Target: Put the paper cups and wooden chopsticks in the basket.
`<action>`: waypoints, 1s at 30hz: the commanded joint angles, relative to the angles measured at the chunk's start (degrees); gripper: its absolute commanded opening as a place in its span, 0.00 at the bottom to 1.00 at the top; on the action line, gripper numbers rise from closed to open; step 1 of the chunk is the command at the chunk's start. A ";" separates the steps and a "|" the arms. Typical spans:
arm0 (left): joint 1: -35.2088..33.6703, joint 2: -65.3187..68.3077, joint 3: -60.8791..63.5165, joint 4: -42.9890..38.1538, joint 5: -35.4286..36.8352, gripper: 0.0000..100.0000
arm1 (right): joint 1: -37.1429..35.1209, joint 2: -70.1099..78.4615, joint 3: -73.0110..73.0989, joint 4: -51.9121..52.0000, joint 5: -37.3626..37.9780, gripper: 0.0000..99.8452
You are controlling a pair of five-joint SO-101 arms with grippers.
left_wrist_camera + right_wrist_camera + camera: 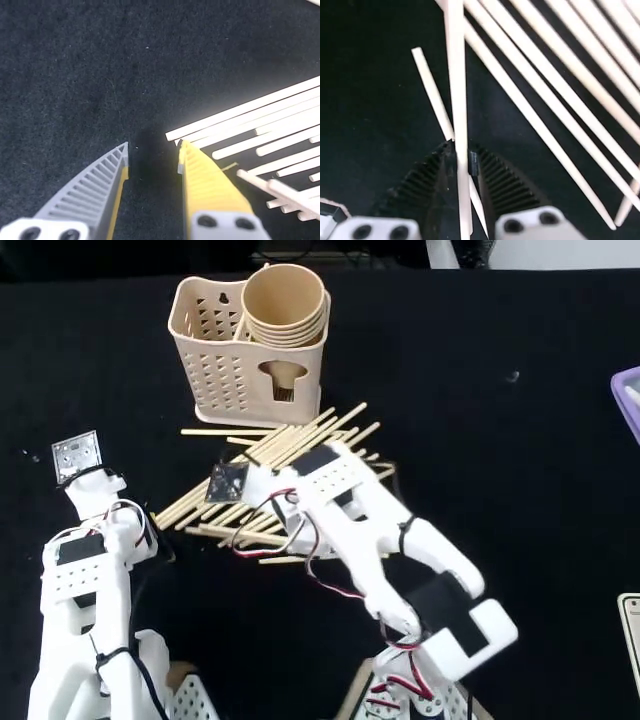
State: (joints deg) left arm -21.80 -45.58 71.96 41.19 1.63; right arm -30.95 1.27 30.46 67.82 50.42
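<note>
High view: beige perforated basket (215, 365), far centre of black table (480, 460); stacked tan cups (285, 302) in its right compartment. Pale wooden chopsticks (285, 445), a loose pile just near of the basket.

Left wrist view: left gripper (154, 150) open, over bare table beside the chopsticks' ends.

Right wrist view: right gripper (461, 150) clamped on two chopsticks (456, 75), others lying beyond.
</note>
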 commanded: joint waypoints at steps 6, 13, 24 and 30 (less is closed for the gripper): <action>-0.22 -1.41 -0.66 -0.70 0.35 0.17 | 0.88 -6.02 -1.01 0.88 -3.25 0.01; -0.22 -1.41 -0.66 -0.70 0.35 0.17 | 0.26 -20.88 -5.49 -0.62 -15.74 0.01; -0.13 -1.41 -0.66 -0.70 0.35 0.17 | -3.34 -28.18 -9.54 -29.45 -34.20 0.01; -0.13 -1.41 -0.57 -0.70 0.35 0.17 | -3.34 -23.60 -9.63 -62.15 -37.27 0.01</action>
State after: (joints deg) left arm -21.80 -45.58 71.96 41.19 1.63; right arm -33.41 -23.87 24.57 22.20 14.20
